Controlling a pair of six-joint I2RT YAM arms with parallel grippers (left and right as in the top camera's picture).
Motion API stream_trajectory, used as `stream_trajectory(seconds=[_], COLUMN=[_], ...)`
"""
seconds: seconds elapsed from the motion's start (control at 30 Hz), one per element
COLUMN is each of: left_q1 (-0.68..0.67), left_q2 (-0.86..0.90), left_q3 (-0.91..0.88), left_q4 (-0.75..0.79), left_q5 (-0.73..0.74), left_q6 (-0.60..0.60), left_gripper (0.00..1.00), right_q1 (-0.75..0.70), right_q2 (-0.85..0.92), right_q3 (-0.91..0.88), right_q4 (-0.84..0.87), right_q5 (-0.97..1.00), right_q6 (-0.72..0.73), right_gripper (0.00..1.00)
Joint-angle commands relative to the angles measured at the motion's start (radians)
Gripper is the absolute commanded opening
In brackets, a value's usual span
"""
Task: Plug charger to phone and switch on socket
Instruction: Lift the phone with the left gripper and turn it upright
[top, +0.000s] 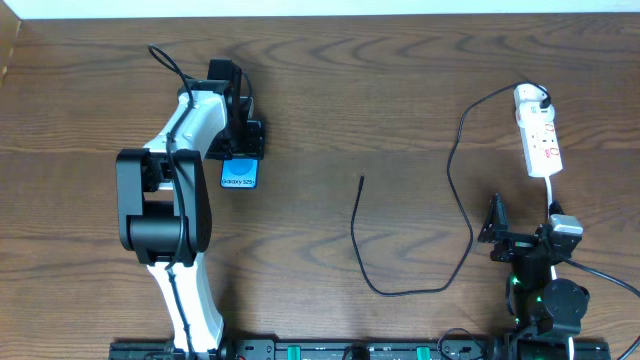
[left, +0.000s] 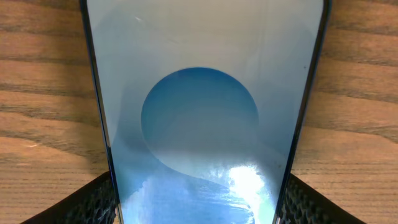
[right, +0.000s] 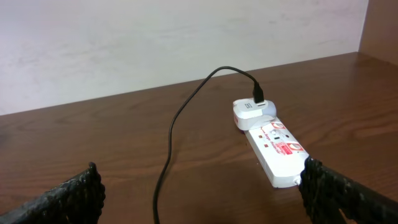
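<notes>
On the left half of the dark brown wood-grain counter (top: 330, 80), about midway between far and near edge: slim rectangular dark-edged phone (top: 238, 178) with blue-cyan screen, screen up, dark "Galaxy S25+" lettering readable from overhead. Far end of the phone covered by the black left gripper (left: 198, 193) of the white-and-black arm (top: 190, 120). From the left wrist view, one black ribbed finger (left: 93, 200) against each long edge of the phone, so partly closed and gripping it across the width. Not possible to tell whether lifted or resting on the wood.

Toward the far right corner of the counter: small elongated white, red-marked power strip (top: 541, 140), lying roughly parallel to the right edge, white cord (top: 552, 192) leaving from its near end. On its far end, small white block (right: 252, 112), with the black end of the long thin black charger cable (right: 170, 142) plugged into it. Cable from there arching left, running down toward the near edge, curving back through the middle of the counter and ending in a small connector tip (top: 362, 179), free on the wood, to the right of the phone and well apart from it.

Near the near right corner: black right gripper (right: 200, 186), spread fully wide, holding nothing, facing the power strip and not touching it.
</notes>
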Motion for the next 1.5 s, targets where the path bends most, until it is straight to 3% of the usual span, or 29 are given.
stream_trajectory(seconds=[0.0, 0.6, 1.13, 1.27, 1.47], left_q1=[0.002, 0.002, 0.002, 0.002, 0.002], left_q2=[-0.067, -0.145, -0.15, -0.151, -0.15], left_q3=[0.017, 0.017, 0.017, 0.017, 0.017], left_q4=[-0.01, -0.08, -0.129, -0.122, -0.049], left_q5=[-0.005, -0.02, 0.065, 0.198, 0.555], left_q6=[0.003, 0.013, 0.018, 0.018, -0.015], left_gripper=[0.07, 0.07, 0.07, 0.07, 0.07], right_q1=[0.003, 0.003, 0.003, 0.003, 0.003], right_q2=[-0.006, -0.006, -0.006, -0.006, -0.006], right_q3=[-0.001, -0.001, -0.001, -0.001, -0.001], right_q4=[-0.004, -0.004, -0.004, -0.004, -0.004], right_q5=[0.001, 0.001, 0.001, 0.001, 0.002], right_q6=[0.003, 0.003, 0.003, 0.003, 0.003], right_gripper=[0.99, 0.99, 0.99, 0.99, 0.99])
